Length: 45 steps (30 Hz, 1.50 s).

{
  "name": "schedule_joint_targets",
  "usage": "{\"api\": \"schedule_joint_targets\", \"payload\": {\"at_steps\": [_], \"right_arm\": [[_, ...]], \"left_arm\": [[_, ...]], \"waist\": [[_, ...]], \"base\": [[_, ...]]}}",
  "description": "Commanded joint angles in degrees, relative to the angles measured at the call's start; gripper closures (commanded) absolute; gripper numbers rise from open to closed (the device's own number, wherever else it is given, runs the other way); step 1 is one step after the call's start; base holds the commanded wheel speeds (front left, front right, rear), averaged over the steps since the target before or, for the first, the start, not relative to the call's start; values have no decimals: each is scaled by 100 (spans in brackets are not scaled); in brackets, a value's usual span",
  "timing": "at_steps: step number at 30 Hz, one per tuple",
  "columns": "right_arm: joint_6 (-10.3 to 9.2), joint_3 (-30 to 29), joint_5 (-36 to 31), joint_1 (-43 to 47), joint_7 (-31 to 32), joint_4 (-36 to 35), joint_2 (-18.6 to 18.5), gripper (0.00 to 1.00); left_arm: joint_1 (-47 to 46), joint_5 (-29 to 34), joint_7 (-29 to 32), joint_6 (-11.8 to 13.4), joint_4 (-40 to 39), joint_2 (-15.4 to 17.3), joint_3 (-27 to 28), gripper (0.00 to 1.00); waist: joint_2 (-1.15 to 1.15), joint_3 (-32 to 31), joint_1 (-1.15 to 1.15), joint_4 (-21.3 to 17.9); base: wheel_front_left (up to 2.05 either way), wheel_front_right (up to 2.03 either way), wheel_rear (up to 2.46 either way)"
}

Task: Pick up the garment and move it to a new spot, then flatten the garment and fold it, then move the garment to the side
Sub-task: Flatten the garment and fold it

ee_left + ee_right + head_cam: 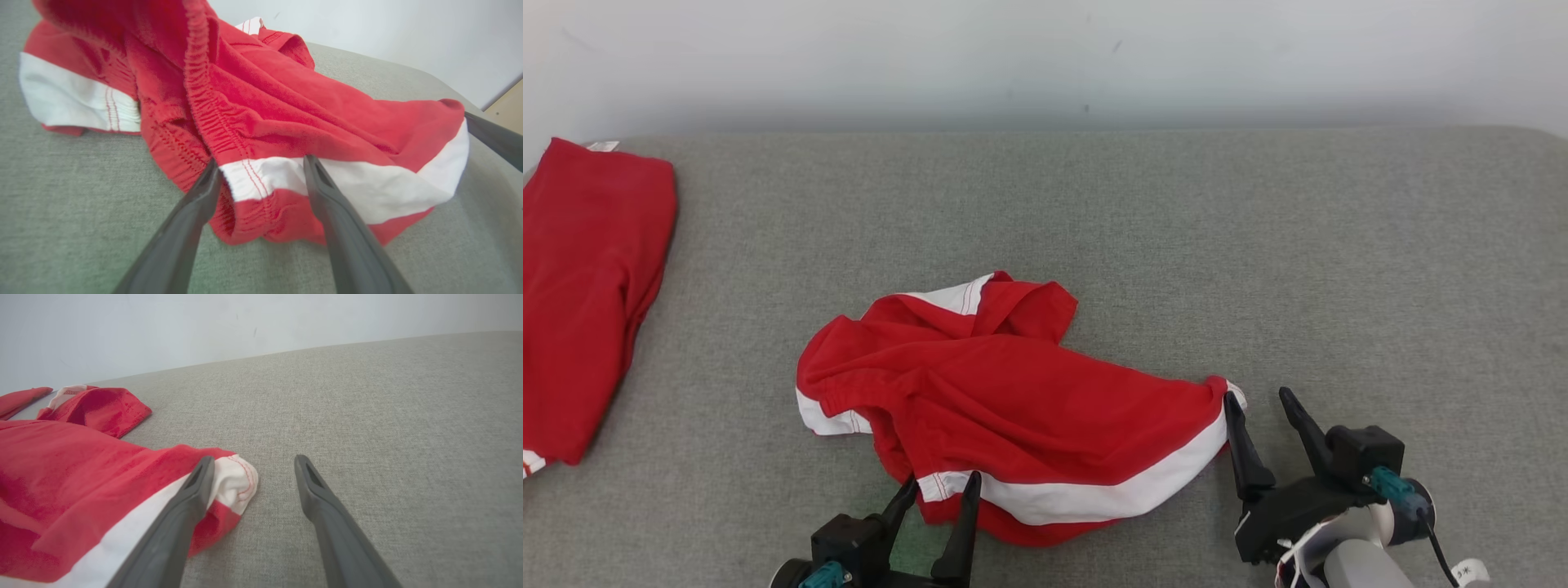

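Grey padded counter [1258, 245], pale wall [1045, 57] behind. Crumpled red-white garment [1013, 400] lies centre-front. Left tool [942, 479] gaping, straddling near hem; right tool [1258, 394] gaping at opposite corner, likely poised for two-corner lift. Nothing gripped.

Black left claw [943, 478] and right claw [1256, 394], teal connectors [1390, 487], pale forearm [1360, 567]
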Motion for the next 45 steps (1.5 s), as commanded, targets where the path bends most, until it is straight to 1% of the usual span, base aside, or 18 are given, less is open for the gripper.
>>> {"api": "schedule_joint_targets", "payload": {"at_steps": [1, 6, 7, 8, 9, 10, 11, 14, 19, 24, 26, 30, 33, 36, 40, 42, 45], "right_arm": [[21, 3, 39, -105, -3, 39, -24, 0], [21, 120, 108, -368, -3, 506, -54, 0], [21, 152, 140, -415, -3, 582, -59, 0], [21, 196, 170, -437, -3, 661, -55, 5], [21, 257, 188, -470, -3, 760, -52, 36], [21, 334, 215, -511, -3, 856, -50, 69], [21, 408, 237, -567, -1, 948, -51, 100], [21, 499, 323, -694, 0, 1107, -76, 100], [21, 391, 277, -538, -2, 750, -152, 100], [21, 20, 303, -20, -2, 19, -162, 100], [21, -124, 379, 295, -2, -304, -132, 100], [21, -186, 416, 784, -3, -818, -118, 100], [21, -159, 507, 965, -3, -1078, -130, 100], [21, -17, 689, 808, -3, -1301, -179, 100], [21, 143, 836, 470, -3, -1285, -278, 100], [21, 265, 982, 127, -4, -1215, -364, 100], [21, 533, 1230, -650, 17, -974, -533, 100]], "left_arm": [[-65, -89, -18, -9, -39, -5, -4, 0], [-136, -161, -18, -3, -39, -15, -113, 0], [-163, -182, -18, -3, -15, -14, -141, 8], [-192, -201, -18, -3, 12, -14, -164, 41], [-218, -268, -18, -3, 38, -20, -176, 61], [-246, -295, -18, -3, 69, -24, -202, 84], [-278, -313, -18, -3, 100, -23, -234, 100], [-338, -366, -18, -3, 172, -10, -269, 100], [-196, -353, -18, -3, 46, 16, -257, 100], [303, -290, -18, -3, -652, 33, -69, 100], [566, -291, -18, -3, -1006, 23, -104, 100], [910, -235, -18, -2, -1422, 69, -209, 100], [1009, -265, -11, 16, -1618, 115, -194, 100], [694, -171, 134, 14, -1812, 299, -228, 100], [202, -258, 315, 6, -1866, 468, -260, 100], [-258, -505, 477, 2, -1917, 581, -324, 100], [-1168, -1138, 858, 0, -1942, 855, -412, 100]], "waist": [[-1, 66, 0, 42], [-1, 151, 0, 128], [-1, 159, 0, 143], [-1, 165, 0, 155], [-1, 171, 0, 170], [-1, 175, 0, 183], [-1, 178, 0, 195], [-1, 166, 0, 218], [-1, 69, 0, 236], [-1, -137, 0, 205], [-1, -194, 0, 214], [-1, -246, 0, 195], [-1, -238, 0, 140], [-1, -192, 0, 73], [-1, -124, 0, 35], [-1, -25, 0, -3], [-1, 197, 0, -93]], "base": [[0, 0, 0], [0, 0, 0], [0, 0, 0], [0, 0, 0], [0, 0, 0], [0, 0, 0], [0, 0, 0], [0, 0, 0], [0, 0, 0], [0, 0, 0], [0, 0, 0], [0, 0, 0], [0, 0, 0], [0, 0, 0], [0, 0, 0], [0, 0, 0], [0, 0, 0]]}}
